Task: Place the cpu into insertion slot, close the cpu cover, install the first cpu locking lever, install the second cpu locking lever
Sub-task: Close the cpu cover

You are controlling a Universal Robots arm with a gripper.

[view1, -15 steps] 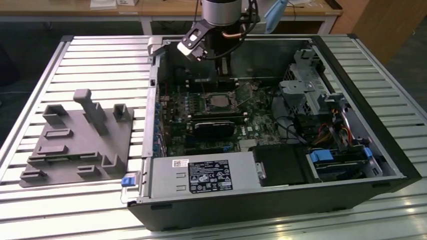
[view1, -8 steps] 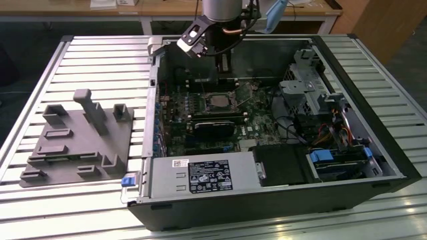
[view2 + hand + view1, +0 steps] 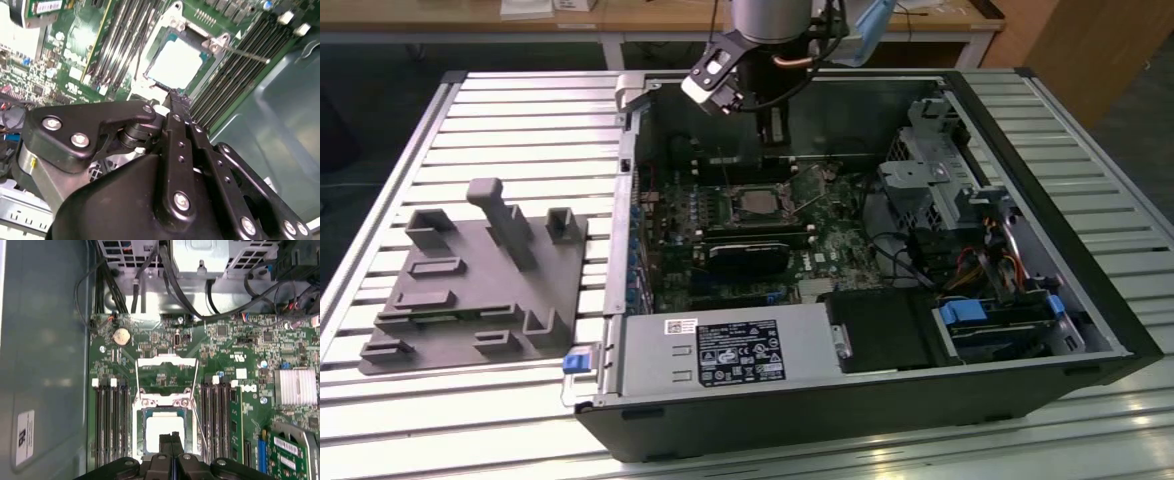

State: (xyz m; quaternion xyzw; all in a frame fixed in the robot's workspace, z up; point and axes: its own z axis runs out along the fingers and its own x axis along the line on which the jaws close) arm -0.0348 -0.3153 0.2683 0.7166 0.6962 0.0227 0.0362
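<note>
In the first wrist view, one cpu [image 3: 160, 432] sat in one insertion slot [image 3: 141, 435], with one cpu cover [image 3: 167, 361] open; the end effector [image 3: 171, 437] was narrow and empty.

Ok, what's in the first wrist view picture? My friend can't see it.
The shut gripper hangs over the cpu, which sits in the insertion slot on a green circuit board. The cpu cover lies flipped open beside the slot, with black memory slots on both sides.

Smooth pale-metal cpu [image 3: 160, 424], thin silvery metal cpu cover [image 3: 167, 360] beside it, glossy green circuit board [image 3: 225, 347] around it.
</note>
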